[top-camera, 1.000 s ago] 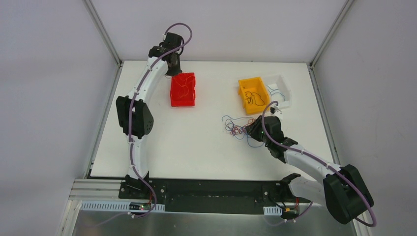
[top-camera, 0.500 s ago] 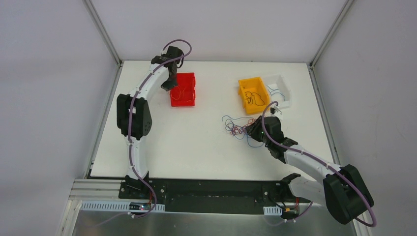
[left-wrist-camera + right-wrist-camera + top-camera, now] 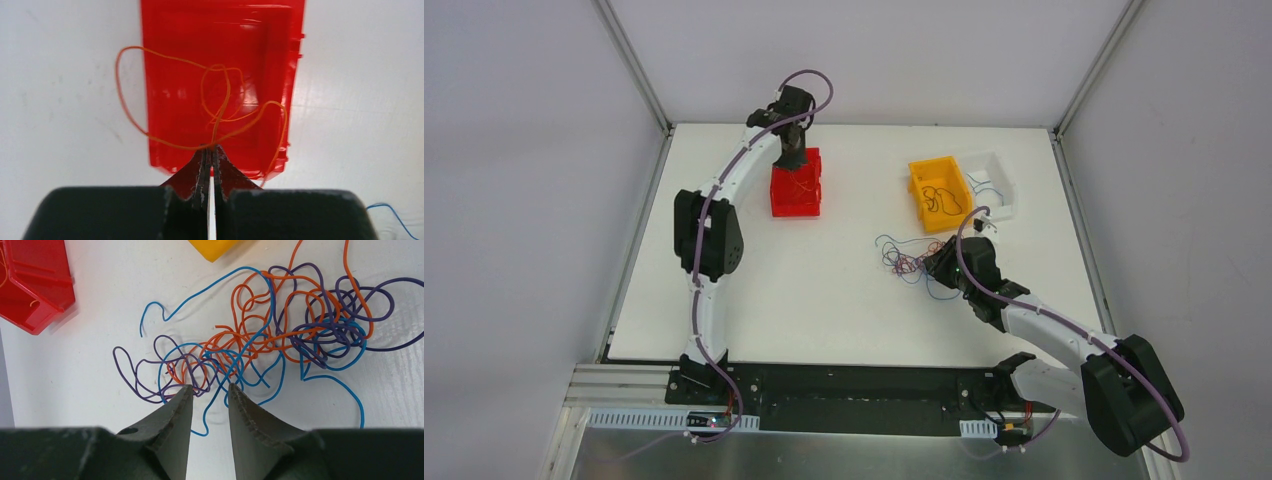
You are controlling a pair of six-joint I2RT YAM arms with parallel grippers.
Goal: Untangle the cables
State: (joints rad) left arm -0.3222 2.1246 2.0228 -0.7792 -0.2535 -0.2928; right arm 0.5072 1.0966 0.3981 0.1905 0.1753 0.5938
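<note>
**Sorting under way, most of the knot left**

My left gripper is clamped on one orange wire, which hangs in loops over the red bin. One loop spills past the bin's wall, so this strand is freed from the pile but not yet dropped in.

From above, the yellow bin holds a black wire and the white bin beside it holds blue wires. I judge those strands finished.

The bulk of the job sits on the table in front of my right gripper: a knot of orange, blue and purple cables, loosely interlaced. My right jaws stand apart at its near edge, a blue strand running between them, pinching nothing. By my guess, well under half is done.
</note>
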